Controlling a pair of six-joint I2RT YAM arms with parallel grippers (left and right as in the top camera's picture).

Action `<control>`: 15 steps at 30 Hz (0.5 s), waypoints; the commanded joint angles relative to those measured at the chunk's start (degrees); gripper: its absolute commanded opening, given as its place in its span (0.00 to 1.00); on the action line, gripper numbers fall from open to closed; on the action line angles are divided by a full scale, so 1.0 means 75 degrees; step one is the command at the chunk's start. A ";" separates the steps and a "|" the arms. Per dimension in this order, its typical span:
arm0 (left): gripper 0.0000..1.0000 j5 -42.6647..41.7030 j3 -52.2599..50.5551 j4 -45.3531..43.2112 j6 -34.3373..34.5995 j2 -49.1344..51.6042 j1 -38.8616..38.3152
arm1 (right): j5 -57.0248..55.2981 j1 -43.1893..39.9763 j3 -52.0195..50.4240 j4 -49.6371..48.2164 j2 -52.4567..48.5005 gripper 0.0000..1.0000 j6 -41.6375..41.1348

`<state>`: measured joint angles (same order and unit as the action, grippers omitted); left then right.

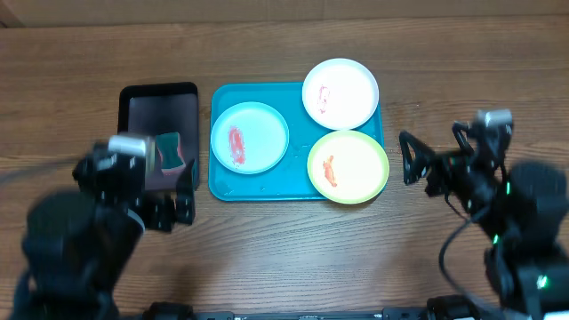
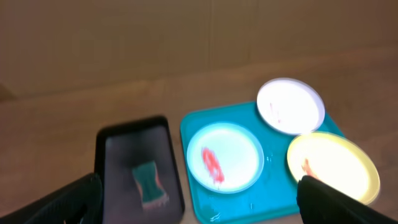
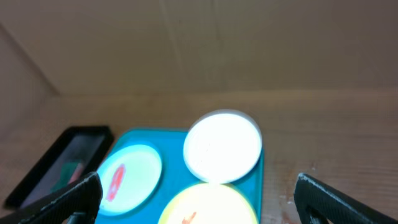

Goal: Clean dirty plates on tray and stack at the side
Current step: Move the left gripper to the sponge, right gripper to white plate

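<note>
So, the three plates are all on the tray [image 1: 296,187]: blue plate [image 1: 250,136] on its left half, white plate [image 1: 340,93] hanging over the far right corner, yellow-green plate [image 1: 348,166] over the near right corner. Each has a red-orange smear (the white one's is faint). Just left of it sits a black tray [image 1: 147,107] with a green sponge [image 1: 171,151]. The left fingers [image 1: 178,201] hover spread wide by the black tray's near edge. The right fingers [image 1: 410,160], also wide apart and empty, hang over the desk [image 1: 284,253] right of the tray.
</note>
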<state>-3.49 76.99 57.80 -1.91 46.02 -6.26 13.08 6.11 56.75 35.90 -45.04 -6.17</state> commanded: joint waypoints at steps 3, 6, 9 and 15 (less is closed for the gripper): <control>1.00 -0.0198 0.2113 0.1562 -0.0082 0.1964 0.0032 | 0.0425 0.0041 0.2189 0.1553 -0.1836 1.00 0.0038; 1.00 -0.0898 0.2731 0.1999 -0.0082 0.2868 0.0032 | 0.0612 0.0041 0.3031 0.2186 -0.2736 1.00 0.0029; 1.00 -0.1996 0.2780 0.2087 -0.0035 0.3497 0.0032 | 0.1568 0.0041 0.3171 0.2005 -0.3314 1.00 0.0029; 1.00 -0.2547 0.2780 0.2259 -0.0058 0.4619 0.0029 | 0.2288 0.0125 0.3171 0.1469 -0.4412 0.91 -0.0239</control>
<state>-17.37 96.75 74.61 -1.87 77.93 -6.26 26.26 6.24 79.09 47.59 -75.75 -6.50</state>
